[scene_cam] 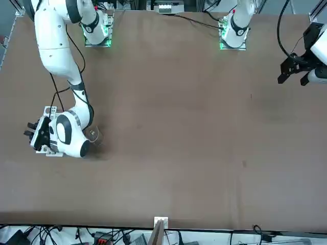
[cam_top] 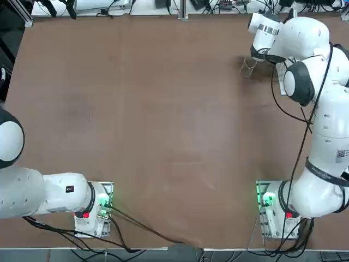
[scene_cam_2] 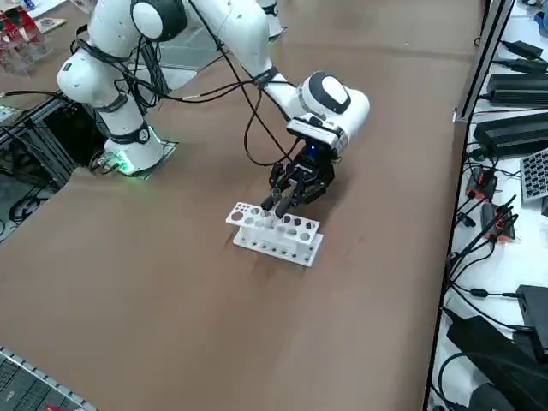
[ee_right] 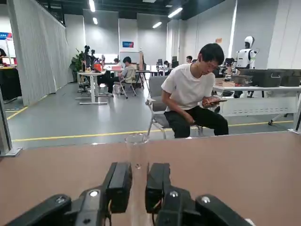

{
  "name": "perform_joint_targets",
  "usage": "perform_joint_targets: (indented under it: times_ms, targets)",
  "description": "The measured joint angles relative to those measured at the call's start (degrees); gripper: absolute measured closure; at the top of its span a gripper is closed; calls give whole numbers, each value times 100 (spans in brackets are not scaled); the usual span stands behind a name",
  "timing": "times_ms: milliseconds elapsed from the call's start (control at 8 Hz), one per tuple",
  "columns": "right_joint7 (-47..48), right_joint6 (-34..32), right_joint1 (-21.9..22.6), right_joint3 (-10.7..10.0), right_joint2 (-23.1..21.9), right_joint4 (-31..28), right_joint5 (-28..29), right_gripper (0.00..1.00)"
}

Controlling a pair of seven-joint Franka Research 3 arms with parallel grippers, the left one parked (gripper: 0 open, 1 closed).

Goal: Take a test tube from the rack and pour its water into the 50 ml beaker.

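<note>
The white rack [scene_cam_2: 274, 233] stands near the table's right edge, with rows of round holes on top. My right gripper [scene_cam_2: 281, 201] sits directly over the rack's top, its wrist turned sideways. In the wrist view the gripper [ee_right: 138, 186] is shut on a thin clear test tube [ee_right: 136, 153] that stands upright between the fingers [ee_right: 118, 181]. The tube's lower end is hidden, so I cannot tell whether it is still in a hole. The 50 ml beaker [cam_top: 249, 65] is a faint glass ring just beside the wrist, also seen in the front view [scene_cam: 93, 135]. The water cannot be made out.
The right arm's white links [cam_top: 305, 49] hang over the rack and hide most of it from above. The table's right edge [scene_cam_2: 445, 214] runs close by the rack, with cables and boxes beyond it. A seated person [ee_right: 193, 94] shows beyond the far edge.
</note>
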Motion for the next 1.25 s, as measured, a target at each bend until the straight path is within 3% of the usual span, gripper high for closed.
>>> perform_joint_targets:
  times_ms: [1250]
  targets:
    - [67,27,-26,0,147,2,15,76]
